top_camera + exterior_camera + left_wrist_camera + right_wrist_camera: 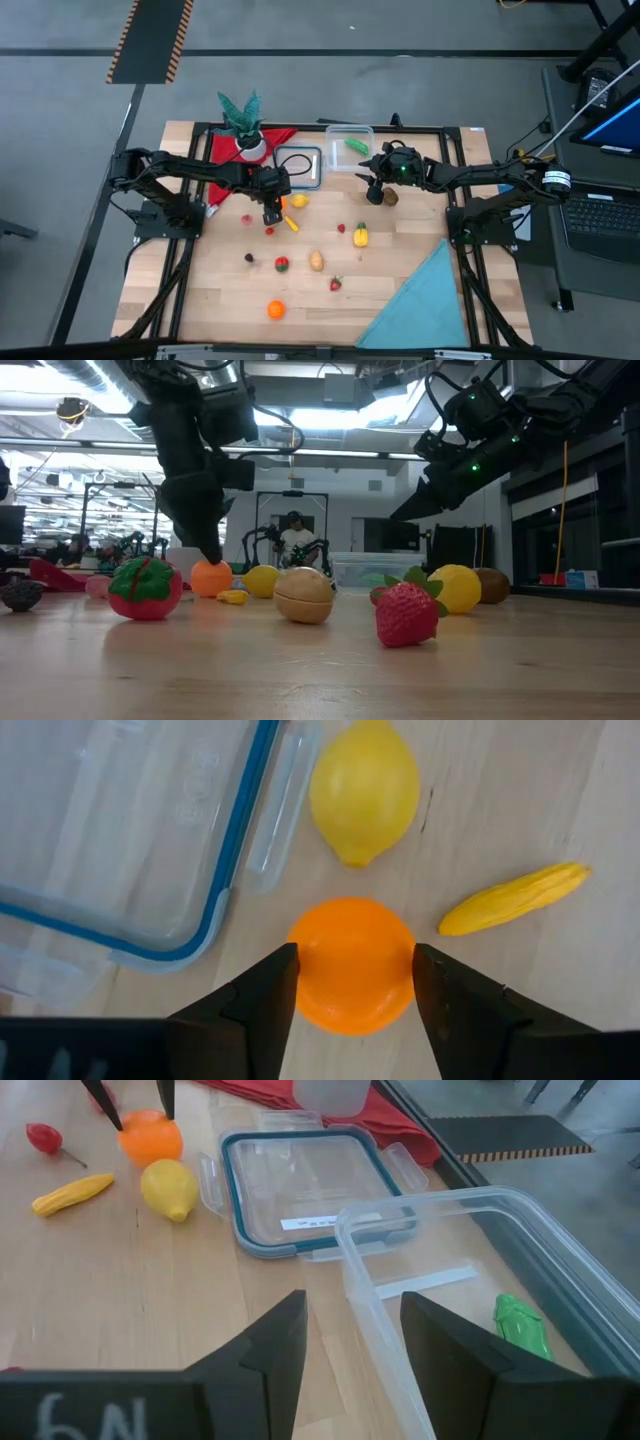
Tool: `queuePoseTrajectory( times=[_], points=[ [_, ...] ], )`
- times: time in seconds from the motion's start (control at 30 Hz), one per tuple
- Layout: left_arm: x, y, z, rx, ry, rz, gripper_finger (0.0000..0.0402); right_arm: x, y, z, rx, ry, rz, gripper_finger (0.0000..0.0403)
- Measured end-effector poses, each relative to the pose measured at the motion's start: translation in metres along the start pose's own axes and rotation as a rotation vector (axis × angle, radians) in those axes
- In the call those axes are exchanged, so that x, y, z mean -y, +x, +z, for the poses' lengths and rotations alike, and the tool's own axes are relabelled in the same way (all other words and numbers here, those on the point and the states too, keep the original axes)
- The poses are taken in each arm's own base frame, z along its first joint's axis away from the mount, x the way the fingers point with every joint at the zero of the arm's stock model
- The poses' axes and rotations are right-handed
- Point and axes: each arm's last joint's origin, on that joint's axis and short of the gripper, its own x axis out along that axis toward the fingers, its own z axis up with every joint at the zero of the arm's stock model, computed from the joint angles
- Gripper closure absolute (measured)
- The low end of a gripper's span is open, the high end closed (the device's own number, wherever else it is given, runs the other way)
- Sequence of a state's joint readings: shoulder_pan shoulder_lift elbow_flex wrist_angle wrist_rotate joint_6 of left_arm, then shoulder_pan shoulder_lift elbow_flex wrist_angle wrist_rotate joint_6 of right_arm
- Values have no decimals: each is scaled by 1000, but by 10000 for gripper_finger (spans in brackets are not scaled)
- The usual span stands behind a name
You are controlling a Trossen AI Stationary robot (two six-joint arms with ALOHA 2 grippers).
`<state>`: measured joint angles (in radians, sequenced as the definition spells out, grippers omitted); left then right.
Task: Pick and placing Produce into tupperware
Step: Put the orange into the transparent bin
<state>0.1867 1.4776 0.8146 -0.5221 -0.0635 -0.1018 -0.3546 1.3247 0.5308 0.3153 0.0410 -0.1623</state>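
Observation:
My left gripper (355, 970) (272, 212) is open and points down over an orange toy fruit (355, 965) (150, 1138) that sits on the table; one finger stands above each side of it. A lemon (363, 790) and a long yellow piece (515, 898) lie just beyond. My right gripper (350, 1350) (373, 188) hovers open by the near-right corner of the clear tub (480, 1250) (349, 146), touching nothing. A green piece (520, 1325) lies inside the tub. More produce is scattered across the table, such as a tomato (282, 264) and a strawberry (336, 284). My left gripper comes at the orange fruit from above, its fingers (275, 990) just over the fruit's top. Whether they touch it, I cannot tell. The fruit rests on the table.
The blue-rimmed clear lid (300, 165) lies flat between the tub and my left gripper. A potted plant (243, 120) stands on a red cloth (225, 170) at the far left. A teal cloth (420, 300) covers the near right corner. A brown fruit (390, 197) lies by my right gripper.

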Motion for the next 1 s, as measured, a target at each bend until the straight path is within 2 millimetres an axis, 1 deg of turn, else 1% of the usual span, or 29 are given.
queuePoseTrajectory(
  times=[0.17, 0.27, 0.7, 0.87, 1.0],
  points=[
    [0, 0, 0, 0, 0, -2, 216, 0, 0, 0, -2, 1, 0, 237],
    [0, -1, -1, -10, 0, -3, 210, 0, 0, -1, -9, 1, 2, 237],
    [0, -2, -6, -47, 2, -25, 116, 0, 0, -1, -9, 3, 1, 237],
    [0, -2, -6, -46, 2, -23, 89, 0, 0, -1, -9, 3, 2, 237],
    [0, -2, -5, -44, 2, -20, 77, 0, 0, -1, -9, 3, 1, 237]
  ],
)
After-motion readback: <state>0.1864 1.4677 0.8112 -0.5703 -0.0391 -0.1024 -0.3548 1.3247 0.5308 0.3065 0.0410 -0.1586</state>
